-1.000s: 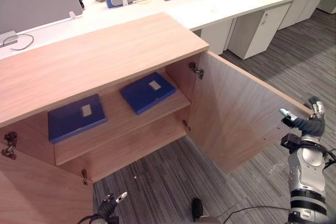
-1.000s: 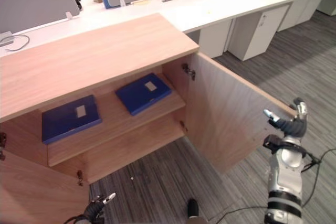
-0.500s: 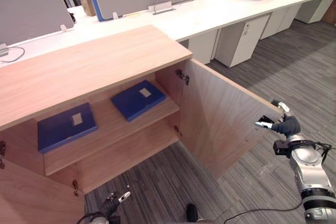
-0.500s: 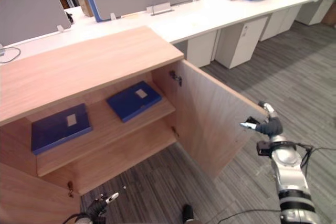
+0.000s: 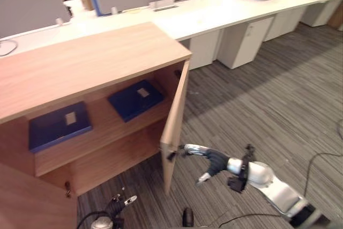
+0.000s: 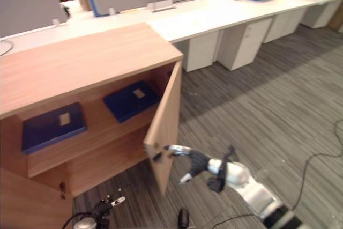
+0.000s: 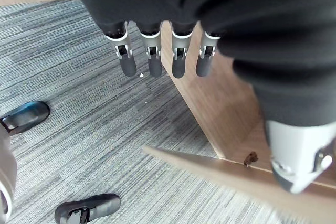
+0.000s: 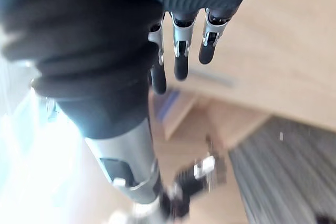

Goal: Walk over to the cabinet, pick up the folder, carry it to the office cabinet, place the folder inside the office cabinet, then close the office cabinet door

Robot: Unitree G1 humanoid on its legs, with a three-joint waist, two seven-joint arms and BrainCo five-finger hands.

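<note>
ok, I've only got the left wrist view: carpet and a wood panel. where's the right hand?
Observer: The right hand is near the top of the free edge of the cabinet's right door, fingers straight.
Operator: door shut?
Observer: No. It stands roughly half open, nearly edge-on to the head camera.
Operator: and the folders?
Observer: Two blue ones lie flat on the upper shelf: the left folder and the right folder, apart from each other.
</note>
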